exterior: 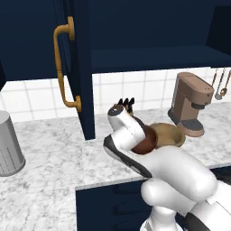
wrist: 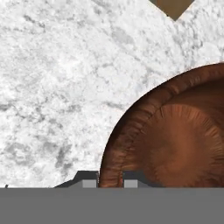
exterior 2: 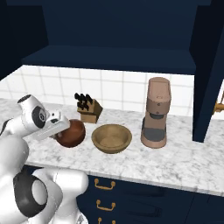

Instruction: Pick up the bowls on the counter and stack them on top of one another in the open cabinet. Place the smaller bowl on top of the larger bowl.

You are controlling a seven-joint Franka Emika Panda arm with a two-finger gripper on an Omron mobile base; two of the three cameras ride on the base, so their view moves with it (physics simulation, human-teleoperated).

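Note:
The small dark reddish-brown bowl [exterior 2: 73, 133] stands on the marble counter [exterior 2: 175, 162], left of the wider light tan bowl [exterior 2: 111, 138]. My gripper [wrist: 110, 180] comes down on the dark bowl's [wrist: 183, 140] left rim, one fingertip [wrist: 89, 180] outside the wall and the other inside, both pressed against it. From the left base view my arm covers most of the dark bowl [exterior: 145, 145] and part of the tan bowl [exterior: 170, 131]. The open navy cabinet [exterior 2: 109, 57] hangs above them, its door [exterior: 79, 67] swung out with a brass handle [exterior: 61, 67].
A brown coffee machine [exterior 2: 156, 113] stands right of the tan bowl. A knife block [exterior 2: 89, 109] sits against the tiled wall behind the dark bowl. A grey canister [exterior: 8, 144] is at the far left, and utensils [exterior: 221, 85] hang at the right.

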